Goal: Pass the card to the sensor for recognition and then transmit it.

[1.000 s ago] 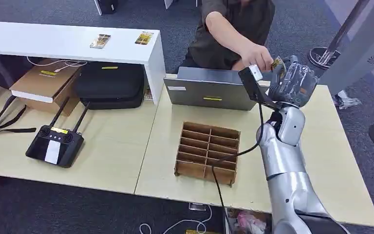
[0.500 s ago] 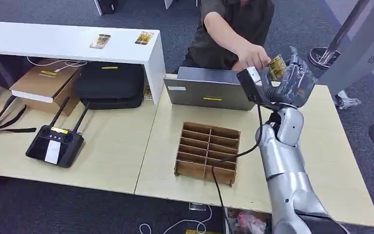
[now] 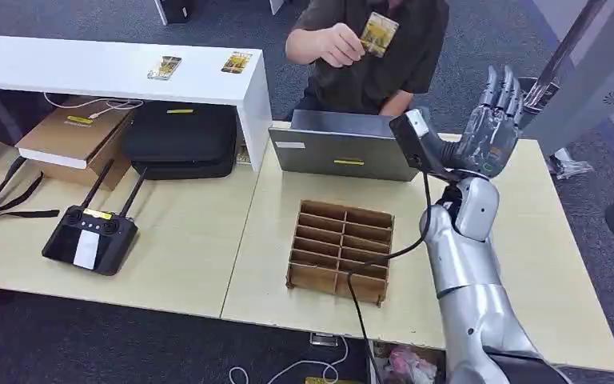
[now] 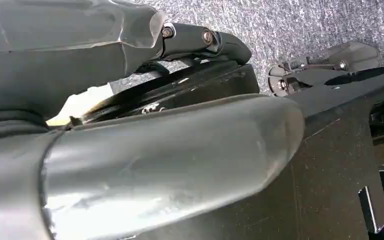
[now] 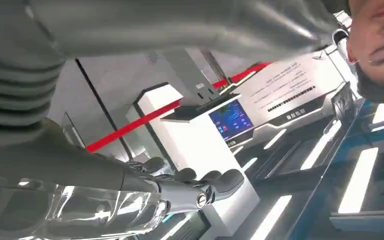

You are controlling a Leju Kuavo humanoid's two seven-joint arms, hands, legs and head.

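One card (image 3: 379, 34), print perhaps yellow, in person's hand (image 3: 337, 45).

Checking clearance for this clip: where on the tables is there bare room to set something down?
Bare: between the remote controller and the divider box, and on the table beyond the right hand. Crowded: the laptop, and under the white shelf.

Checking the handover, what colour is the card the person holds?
Yellow-gold card, clearest in the head view.

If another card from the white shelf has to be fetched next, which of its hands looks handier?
Probably the left. The two cards lie on the white shelf on the robot's left; the right hand is raised, empty, far across the table, by the person holding a card.
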